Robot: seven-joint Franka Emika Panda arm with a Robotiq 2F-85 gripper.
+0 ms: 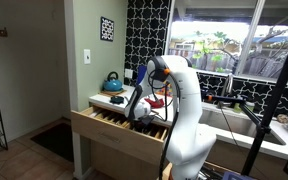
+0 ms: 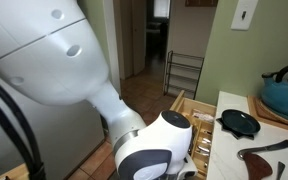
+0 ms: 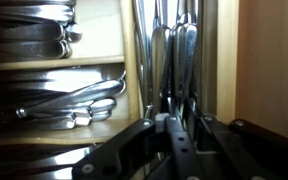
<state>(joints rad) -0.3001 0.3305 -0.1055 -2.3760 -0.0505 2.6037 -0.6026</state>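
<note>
A kitchen with a window and patterned tiles; a teal kettle (image 1: 113, 82) stands on the table (image 1: 97, 101) and a black pan (image 2: 238, 122) lies near it. Below, at 6 o'clock from the kettle, a wooden drawer (image 1: 109, 138) stands pulled out and the white arm (image 1: 181, 95) bends down into it. In the wrist view the jaws enter at 6 o'clock, drawn together at the near ends of the utensils (image 3: 174, 55) in a narrow slot running toward 12 o'clock. Whether they pinch one cannot be told. Stacked cutlery (image 3: 79, 98) lies at 9 o'clock.
</note>
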